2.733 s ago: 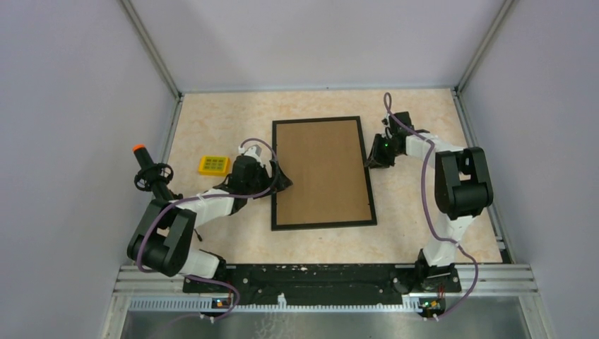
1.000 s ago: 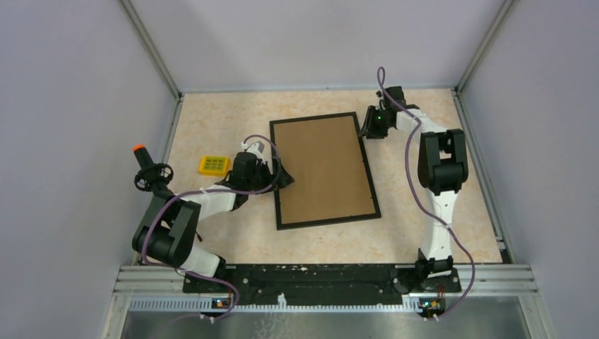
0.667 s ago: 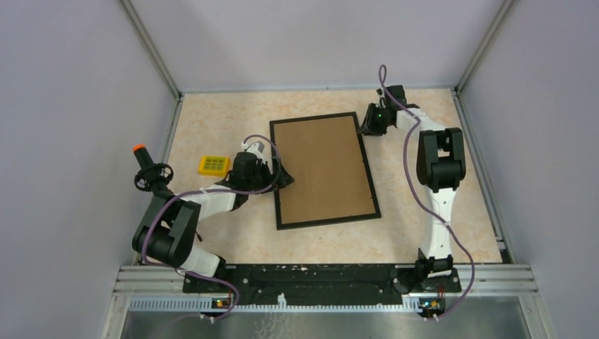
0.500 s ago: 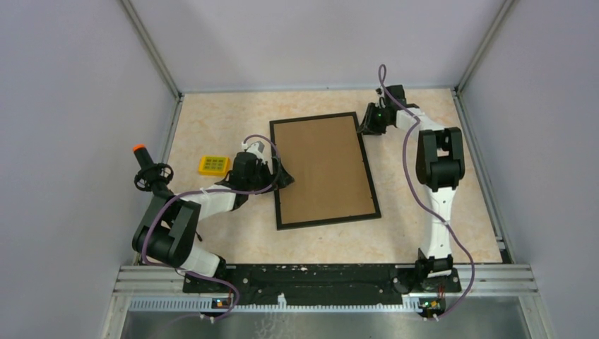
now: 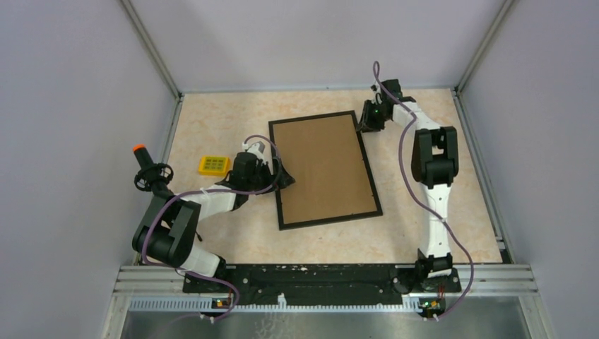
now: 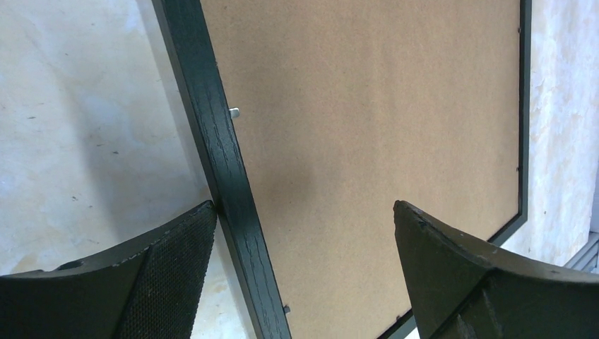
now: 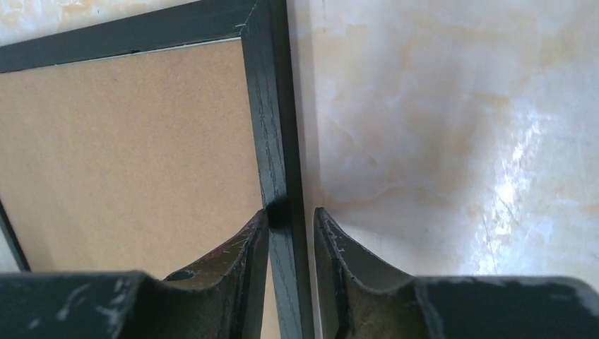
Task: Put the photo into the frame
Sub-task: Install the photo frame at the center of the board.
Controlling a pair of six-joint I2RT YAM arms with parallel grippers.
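Observation:
The frame (image 5: 330,221) lies face down mid-table, its brown backing board (image 5: 323,168) up; the photo is hidden. My right gripper (image 5: 364,126) is at the frame's far right corner. In the right wrist view, the right gripper (image 7: 291,212) is shut on the frame's (image 7: 265,106) black right bar, one finger on each side. My left gripper (image 5: 281,180) hovers at the left edge. In the left wrist view, the left gripper (image 6: 302,206) stands wide open, straddling the frame's left bar (image 6: 212,120), one finger over the table and one over the backing board (image 6: 367,106).
A small yellow block (image 5: 213,165) lies left of the frame. A black tool with an orange tip (image 5: 145,166) stands at the left wall. Grey walls enclose the marble table (image 5: 438,212) on three sides.
My right gripper has stayed on the frame's right bar and shifted slightly left. The frame turned a little, far end left and near end right. The left arm stayed put.

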